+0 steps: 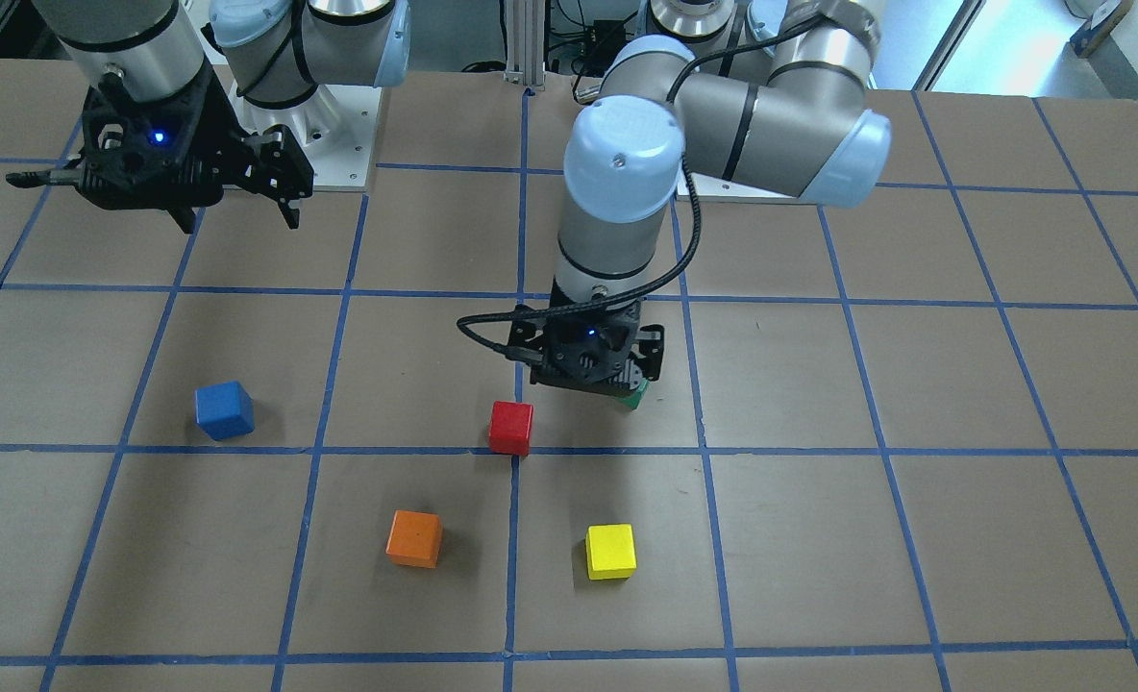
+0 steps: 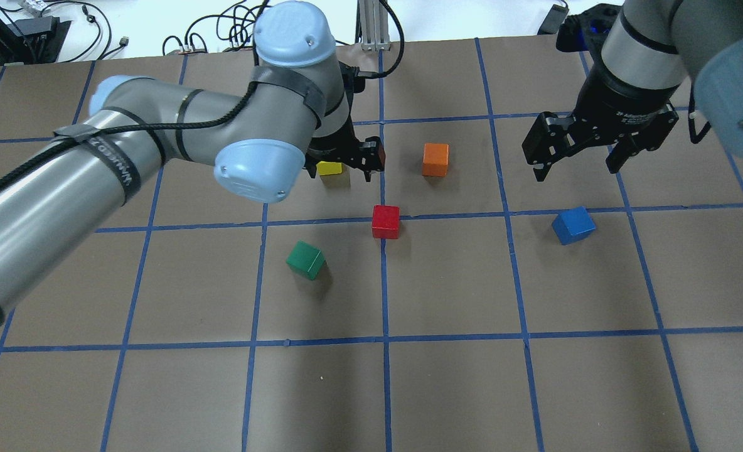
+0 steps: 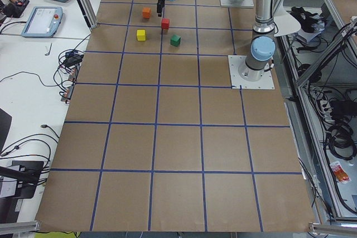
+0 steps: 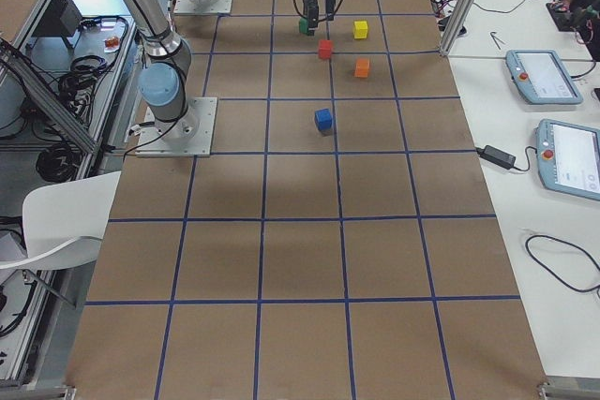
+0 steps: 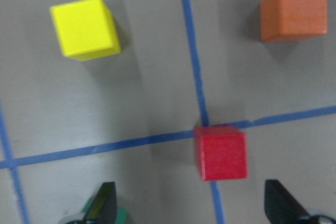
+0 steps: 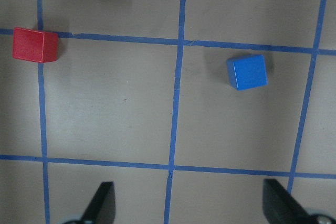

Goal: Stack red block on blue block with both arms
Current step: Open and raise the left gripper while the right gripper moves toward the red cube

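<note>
Poking in at the bottom edge of the left wrist view, nearest the lens: two dark fingertips (image 5: 105, 205) of the left gripper (image 5: 191, 207), spreading wide, clamping nothing. Sitting just ahead of those tips, not yet between them: the red block (image 5: 220, 153), resting flat on the table (image 5: 157, 93) right at a crossing of blue tape lines (image 5: 94, 149), lying off-centre toward that view's right-hand finger. Squaring its faces roughly with the finger line, so likely needing no big wrist turn. Hovering beside the red block in the front-facing view, hiding most of the green block (image 1: 634, 395). Being by far the nearer gripper to the red block.

Resting well apart from the red block, on the side toward the right arm: the blue block (image 2: 573, 225), standing alone, turned slightly against the tape grid. Hanging raised near the blue block, well away from the red block: the right gripper (image 2: 577, 168), jaws parted too, carrying nothing.

Lying beyond the red block from the left wrist: yellow block (image 5: 84, 28) and orange block (image 5: 294, 13), both apart from it.

Calling next, probably, for drawing the left gripper back away from the blocks, still open, while moving the right gripper in toward them.
</note>
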Robot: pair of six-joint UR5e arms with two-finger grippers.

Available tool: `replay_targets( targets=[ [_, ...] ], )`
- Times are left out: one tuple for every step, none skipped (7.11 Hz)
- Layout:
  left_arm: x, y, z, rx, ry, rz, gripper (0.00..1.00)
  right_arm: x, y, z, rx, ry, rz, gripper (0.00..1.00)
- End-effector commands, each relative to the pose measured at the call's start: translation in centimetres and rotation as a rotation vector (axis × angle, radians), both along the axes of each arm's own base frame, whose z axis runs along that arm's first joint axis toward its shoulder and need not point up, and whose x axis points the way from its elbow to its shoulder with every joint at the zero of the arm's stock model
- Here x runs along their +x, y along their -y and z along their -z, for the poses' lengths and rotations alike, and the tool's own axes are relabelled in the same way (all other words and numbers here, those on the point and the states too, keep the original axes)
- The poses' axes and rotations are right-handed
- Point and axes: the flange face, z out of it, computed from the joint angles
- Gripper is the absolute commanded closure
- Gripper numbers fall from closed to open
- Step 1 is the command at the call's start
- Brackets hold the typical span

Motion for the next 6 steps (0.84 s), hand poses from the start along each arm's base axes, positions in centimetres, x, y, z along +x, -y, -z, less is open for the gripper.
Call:
replay_targets(
  targets=[
    [8.4,-2.4,-7.2,0.033,0.016,-0.059,0.00,1.3,4.0,3.7,-0.031,-0.002,0.063,0.00],
    [10.3,-4.0,-10.3,0.006,0.020,-0.058,0.00,3.8,4.7,5.5,-0.027,-0.003,0.026,0.00],
    [11.6,-5.2,-12.5,-0.029,0.034,-0.069,0.00,6.6,5.9,7.4,-0.066,0.001,0.039,0.00],
    [12.2,-5.2,-13.9,-0.056,0.033,-0.081,0.00,10.0,6.5,9.6,-0.079,0.004,0.082,0.00],
    [12.7,-4.6,-14.5,-0.066,0.033,-0.092,0.00,13.2,6.5,11.2,-0.096,0.010,0.061,0.00],
    [13.8,-3.4,-15.1,-0.045,0.032,-0.117,0.00,15.4,6.3,12.2,-0.110,0.017,0.056,0.00]
  ],
)
